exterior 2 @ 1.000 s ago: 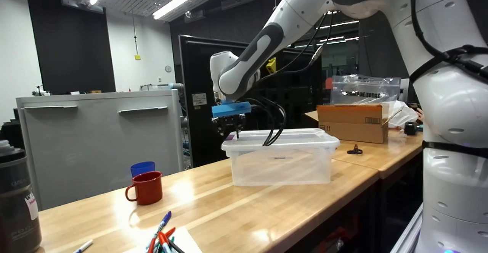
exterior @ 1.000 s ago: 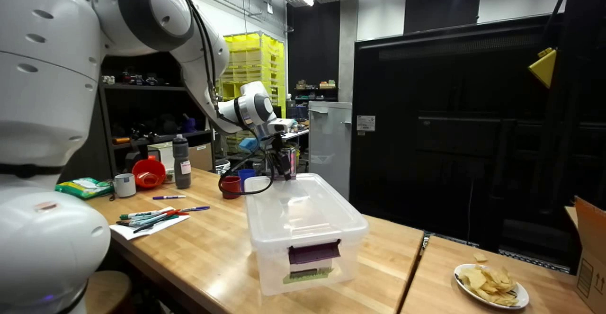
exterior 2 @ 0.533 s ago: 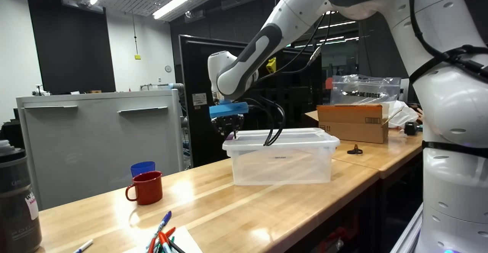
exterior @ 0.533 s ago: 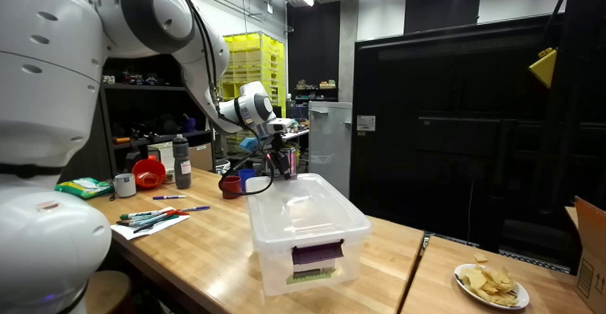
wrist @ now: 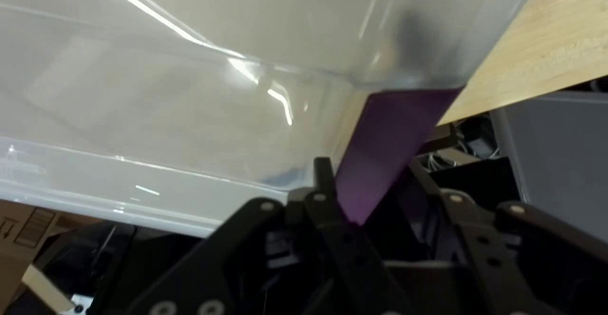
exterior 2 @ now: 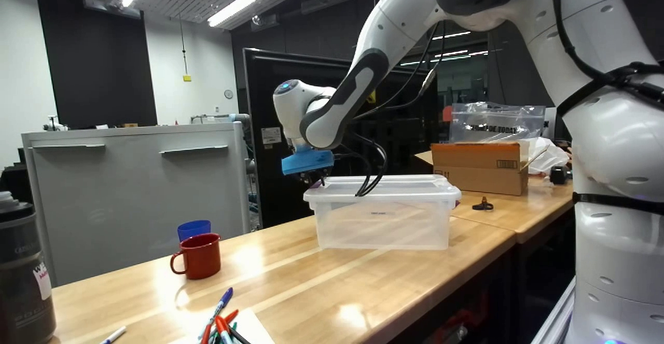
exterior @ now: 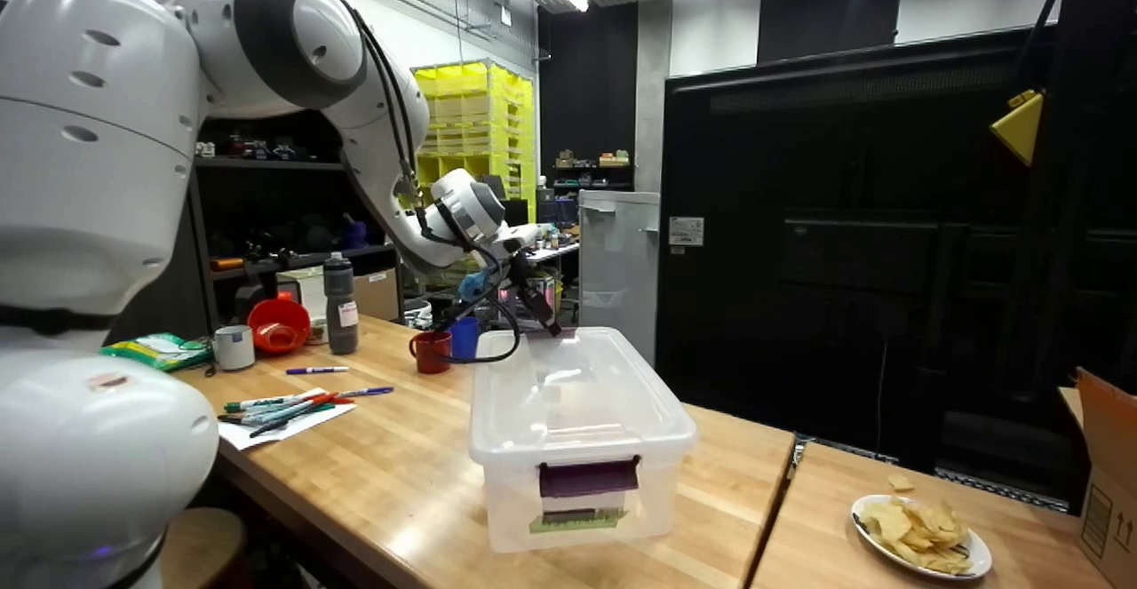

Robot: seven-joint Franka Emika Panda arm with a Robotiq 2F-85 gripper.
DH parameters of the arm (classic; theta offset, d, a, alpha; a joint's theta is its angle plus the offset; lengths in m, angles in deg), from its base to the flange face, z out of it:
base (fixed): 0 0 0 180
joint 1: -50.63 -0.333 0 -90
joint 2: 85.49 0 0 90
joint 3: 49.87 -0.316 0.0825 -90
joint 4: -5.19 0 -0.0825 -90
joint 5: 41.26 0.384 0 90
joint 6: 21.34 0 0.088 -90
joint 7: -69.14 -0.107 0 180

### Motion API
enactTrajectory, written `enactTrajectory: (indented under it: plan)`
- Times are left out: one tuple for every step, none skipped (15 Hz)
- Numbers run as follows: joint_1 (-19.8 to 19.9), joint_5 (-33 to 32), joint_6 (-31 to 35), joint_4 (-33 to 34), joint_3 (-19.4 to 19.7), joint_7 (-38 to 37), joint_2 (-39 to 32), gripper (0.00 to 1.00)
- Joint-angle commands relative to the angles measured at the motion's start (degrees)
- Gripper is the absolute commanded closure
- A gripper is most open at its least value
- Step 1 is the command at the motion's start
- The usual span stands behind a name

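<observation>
Plastic box (exterior 2: 384,230) right under the pincer (wrist: 370,168), standing on the worktop (exterior: 400,473), lid (exterior: 577,393) on. Purple latch (wrist: 380,148) at the pincer's end of it, seen between the fingers (wrist: 324,175). Fingers apart, one either side of the latch; can't tell if pinching it or only straddling. Step in hand, by the look of it: engaging that latch. Needed next, probably: check contact on both sides, keep off the lid's rim, go easy, flap likely thin.

Containers: no contents visible through the plastic box's cloudy wall, can't rule any out. Red mug (exterior 2: 201,258) and blue cup (exterior 2: 193,228) off to one side of the pincer, close together, contents hidden. Well apart from the pincer, past the box's opposite end: plate (exterior: 982,556) holding chips (exterior: 919,531), loose chip (exterior: 901,482) beside it; cardboard box (exterior 2: 477,170), flaps open, inside hidden.
</observation>
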Motion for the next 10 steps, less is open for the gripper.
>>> enactTrajectory:
  plan:
    - [-4.43,-16.43,-3.62,1.69,0.41,-15.49,-3.67,0.87]
    - [-5.3,-21.28,-5.88,1.94,-0.43,-19.71,-4.66,0.87]
    - [-5.95,-25.71,-8.52,2.16,-1.3,-23.43,-5.48,0.87]
    - [-6.69,-29.64,-11.85,2.29,-2.41,-26.7,-6.16,0.87]
    - [-7.2,-33.01,-15.21,2.66,-3.54,-29.36,-7.08,0.87]
    - [-7.82,-35.94,-18.97,2.77,-4.83,-31.63,-7.78,0.87]
    - [-8.34,-38.61,-22.81,3.16,-6.09,-33.5,-8.86,0.87]
    - [-9.01,-40.93,-26.62,3.3,-7.36,-35.09,-9.83,0.87]
    - [-9.65,-42.92,-30.35,3.78,-8.52,-36.28,-11.04,0.87]
    - [-10.32,-44.87,-33.96,3.92,-9.61,-37.27,-12.12,0.87]
